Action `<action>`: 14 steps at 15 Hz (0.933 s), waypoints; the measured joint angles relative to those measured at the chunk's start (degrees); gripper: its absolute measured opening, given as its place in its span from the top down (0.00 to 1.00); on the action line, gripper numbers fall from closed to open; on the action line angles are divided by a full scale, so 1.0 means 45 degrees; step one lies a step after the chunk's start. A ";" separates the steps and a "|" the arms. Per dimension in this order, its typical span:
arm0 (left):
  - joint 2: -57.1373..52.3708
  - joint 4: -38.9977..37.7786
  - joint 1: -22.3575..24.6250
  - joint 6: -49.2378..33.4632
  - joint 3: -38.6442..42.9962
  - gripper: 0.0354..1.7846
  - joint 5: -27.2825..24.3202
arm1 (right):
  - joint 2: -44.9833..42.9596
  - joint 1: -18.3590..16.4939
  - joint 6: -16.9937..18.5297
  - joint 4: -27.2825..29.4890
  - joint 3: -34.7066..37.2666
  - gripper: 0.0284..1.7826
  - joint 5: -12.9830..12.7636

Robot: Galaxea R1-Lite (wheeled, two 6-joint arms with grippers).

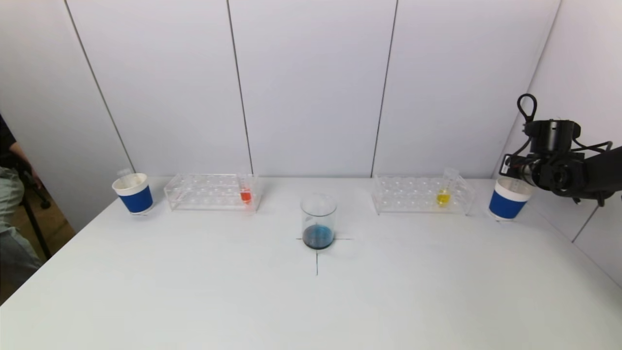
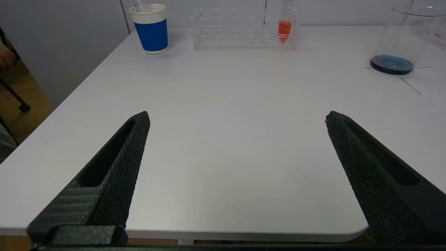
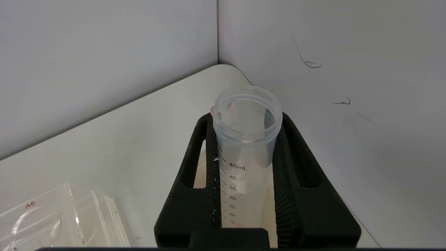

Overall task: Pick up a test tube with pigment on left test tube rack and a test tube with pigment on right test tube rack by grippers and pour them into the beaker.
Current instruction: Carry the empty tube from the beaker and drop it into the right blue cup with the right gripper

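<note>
The beaker (image 1: 318, 221) holds dark blue liquid at the table's centre; it also shows in the left wrist view (image 2: 400, 38). The left rack (image 1: 211, 192) holds a tube with red pigment (image 1: 245, 192), seen too in the left wrist view (image 2: 284, 26). The right rack (image 1: 422, 194) holds a tube with yellow pigment (image 1: 443, 194). My right gripper (image 3: 246, 118) is shut on an empty graduated test tube (image 3: 244, 153), upright over the right blue cup (image 1: 508, 199). My left gripper (image 2: 237, 116) is open and empty above the table's front left edge.
A second blue cup (image 1: 133, 193) with an empty tube in it stands left of the left rack. The wall corner is close behind my right gripper. A person sits at the far left (image 1: 9, 194). A corner of the right rack (image 3: 52, 219) shows beside my right gripper.
</note>
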 joint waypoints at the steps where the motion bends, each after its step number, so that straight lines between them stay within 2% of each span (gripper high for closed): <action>1: 0.0000 0.0000 0.0000 -0.0005 0.0000 0.01 -0.0005 | 0.0000 0.0000 -0.0003 -0.0005 0.0011 0.74 0.0000; 4: 0.0000 0.0000 0.0000 -0.0005 0.0000 0.01 -0.0005 | -0.0049 0.0005 -0.0014 -0.0060 0.0043 0.71 0.0011; 6: 0.0000 0.0000 0.0000 0.0000 0.0000 0.01 -0.0011 | -0.0068 0.0011 -0.0019 -0.0146 0.0081 0.63 0.0014; 8: 0.0000 0.0000 0.0000 -0.0005 0.0000 0.01 -0.0005 | -0.0084 0.0000 -0.0024 -0.0157 0.0081 0.48 0.0011; 11: 0.0000 0.0000 -0.0005 0.0000 0.0000 0.01 -0.0005 | -0.0092 -0.0008 -0.0024 -0.0157 0.0081 0.21 0.0011; 14: 0.0000 0.0005 -0.0005 -0.0005 0.0000 0.01 0.0000 | -0.0179 0.0005 -0.0027 -0.0152 0.0092 0.05 0.0014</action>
